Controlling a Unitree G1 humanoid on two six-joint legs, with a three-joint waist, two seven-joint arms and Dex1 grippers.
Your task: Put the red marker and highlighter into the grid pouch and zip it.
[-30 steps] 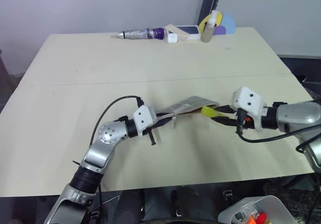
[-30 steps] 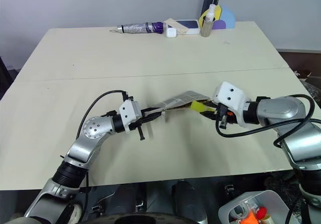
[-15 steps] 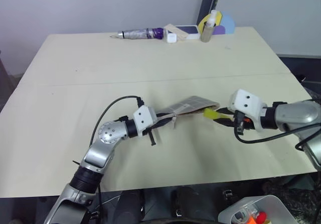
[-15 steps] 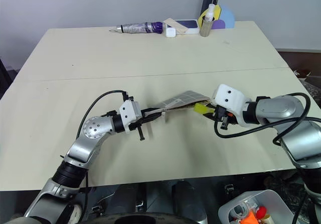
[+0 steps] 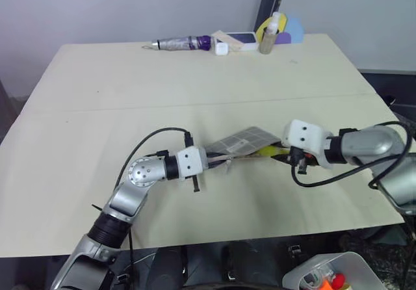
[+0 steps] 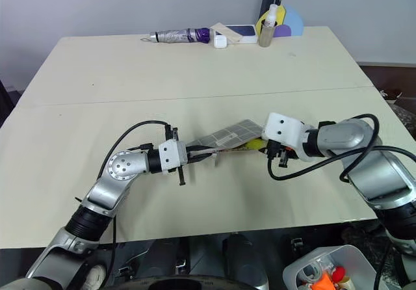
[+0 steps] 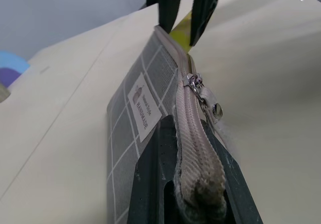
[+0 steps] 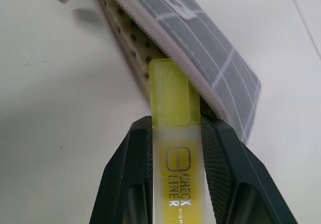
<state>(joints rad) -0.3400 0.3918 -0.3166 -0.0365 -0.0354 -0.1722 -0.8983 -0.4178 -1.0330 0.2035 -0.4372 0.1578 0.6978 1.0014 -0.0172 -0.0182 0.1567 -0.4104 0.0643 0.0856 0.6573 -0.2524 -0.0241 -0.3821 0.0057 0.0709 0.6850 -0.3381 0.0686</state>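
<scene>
My left gripper (image 5: 209,161) is shut on one end of the grid pouch (image 5: 242,140) and holds it tilted above the table. The pouch is grey with white lines and a white label (image 7: 144,109), and its silver zipper pull (image 7: 196,85) sits near my fingers. The far end of the pouch gapes, showing dotted lining (image 8: 129,43). My right gripper (image 8: 175,126) is shut on the yellow highlighter (image 8: 172,96), whose cap end touches that open mouth, under the pouch's upper flap. The red marker is out of view.
Along the table's far edge lie a silver-and-purple tube (image 5: 183,43), a small white box (image 5: 223,49), a flat case (image 5: 242,39) and a spray bottle (image 5: 272,32). A clear bin (image 5: 333,272) with orange items stands below the near right table corner.
My right gripper has carried the highlighter left and slightly down, from beside the pouch to its open mouth. My left wrist has rolled, laying the pouch flatter.
</scene>
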